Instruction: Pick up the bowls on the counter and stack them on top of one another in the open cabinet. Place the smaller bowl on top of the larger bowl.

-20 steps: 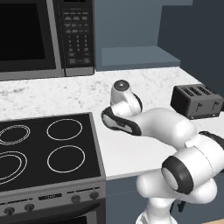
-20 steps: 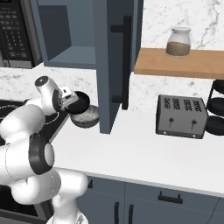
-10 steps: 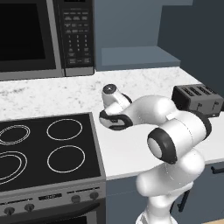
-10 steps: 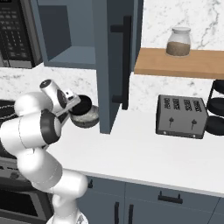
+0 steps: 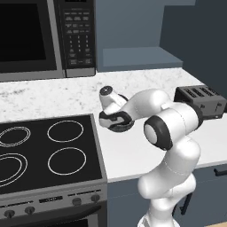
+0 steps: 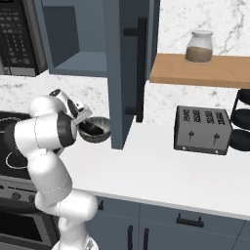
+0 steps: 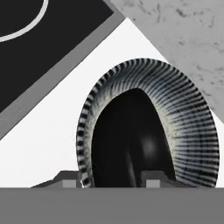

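Observation:
The larger bowl (image 7: 188, 113), grey and ribbed, sits on the white counter (image 5: 133, 150) just right of the stovetop. The smaller bowl (image 7: 131, 140), glossy black, lies nested inside it. My gripper (image 7: 111, 181) hangs close over the near rim of the pair, open; one fingertip (image 7: 70, 181) is outside the ribbed rim and the other is over the black bowl. From the base the hand (image 5: 108, 95) covers most of the bowls (image 5: 116, 123). In the right base view the gripper (image 6: 83, 121) meets the bowls (image 6: 97, 131) at their left edge. The open cabinet (image 6: 83, 63) is above.
The black stovetop (image 5: 44, 146) borders the bowls on the left, with a microwave (image 5: 44, 35) above it. The cabinet's open door (image 6: 129, 73) hangs down just right of the bowls. A toaster (image 6: 202, 129) stands further right, below a wooden shelf with a jar (image 6: 200, 46).
The hand has shifted left and come down over the bowls, while the elbow has folded up and away from the camera. The black bowl has come down into the ribbed bowl, which has stayed in place.

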